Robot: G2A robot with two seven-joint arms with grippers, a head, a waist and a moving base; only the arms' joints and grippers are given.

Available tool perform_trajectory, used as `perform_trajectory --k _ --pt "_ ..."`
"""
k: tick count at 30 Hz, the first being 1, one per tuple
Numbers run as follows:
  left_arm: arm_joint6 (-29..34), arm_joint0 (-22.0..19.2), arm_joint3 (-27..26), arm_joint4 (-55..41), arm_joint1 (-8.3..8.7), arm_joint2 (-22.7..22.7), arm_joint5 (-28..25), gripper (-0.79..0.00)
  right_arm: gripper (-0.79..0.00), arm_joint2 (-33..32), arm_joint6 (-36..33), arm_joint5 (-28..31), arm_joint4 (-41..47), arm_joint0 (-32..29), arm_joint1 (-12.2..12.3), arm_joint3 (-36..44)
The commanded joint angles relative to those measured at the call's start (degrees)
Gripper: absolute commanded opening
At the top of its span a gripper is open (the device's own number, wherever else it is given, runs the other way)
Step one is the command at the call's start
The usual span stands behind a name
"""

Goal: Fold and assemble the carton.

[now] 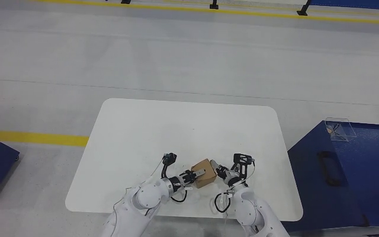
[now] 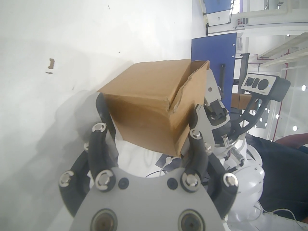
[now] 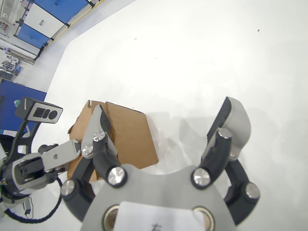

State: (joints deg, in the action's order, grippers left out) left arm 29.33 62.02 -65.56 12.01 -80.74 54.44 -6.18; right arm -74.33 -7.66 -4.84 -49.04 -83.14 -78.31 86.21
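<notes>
A small brown carton (image 1: 205,172) stands on the white table (image 1: 177,130) near its front edge, its open end with a torn flap edge facing the right arm. My left gripper (image 1: 192,176) is shut on the carton (image 2: 144,85), one finger (image 2: 103,111) at each side wall. My right gripper (image 3: 164,106) stands open at the carton's (image 3: 130,135) other side. One right fingertip (image 3: 101,118) rests against the cardboard by the flap seam, while the other finger (image 3: 228,118) hangs free over bare table.
A blue cabinet (image 1: 337,172) stands just off the table's right edge, with a clear plastic box (image 1: 339,127) on top. A small cardboard scrap (image 2: 50,64) lies on the table to the left of the carton. The far half of the table offers free room.
</notes>
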Motion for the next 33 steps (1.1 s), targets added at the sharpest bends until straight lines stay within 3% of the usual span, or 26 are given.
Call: perform_trajectory --k 1,7,14,20,24,33 --pt "0.1 -0.1 0.2 -0.1 -0.06 -0.1 0.2 -0.151 0.0 -0.6 -0.3 0.3 0.6 -0.2 0.1 0.3" --pt "-0.4 -0.1 0.3 -0.2 -0.16 -0.3 -0.2 -0.135 0.0 -2.2 -0.9 1.1 4.7 -0.7 0.1 1.2" --pt "-0.7 0.1 0.3 -0.1 -0.17 -0.2 -0.6 -0.105 0.0 -3.5 -3.7 7.8 5.2 -4.1 0.9 5.0" --pt "-1.1 0.4 0.0 0.0 -0.14 -0.1 -1.1 -0.099 0.0 -1.6 -4.2 3.9 0.8 -3.3 0.8 3.9" --pt "-2.1 1.2 -1.0 0.3 0.1 0.6 -2.8 0.0 0.0 -0.5 -4.5 2.3 0.4 -2.2 0.6 2.7" --pt "-4.1 4.8 -6.0 3.5 1.3 3.1 -7.6 0.0 0.0 0.1 -5.8 0.2 0.3 -0.8 0.5 1.6"
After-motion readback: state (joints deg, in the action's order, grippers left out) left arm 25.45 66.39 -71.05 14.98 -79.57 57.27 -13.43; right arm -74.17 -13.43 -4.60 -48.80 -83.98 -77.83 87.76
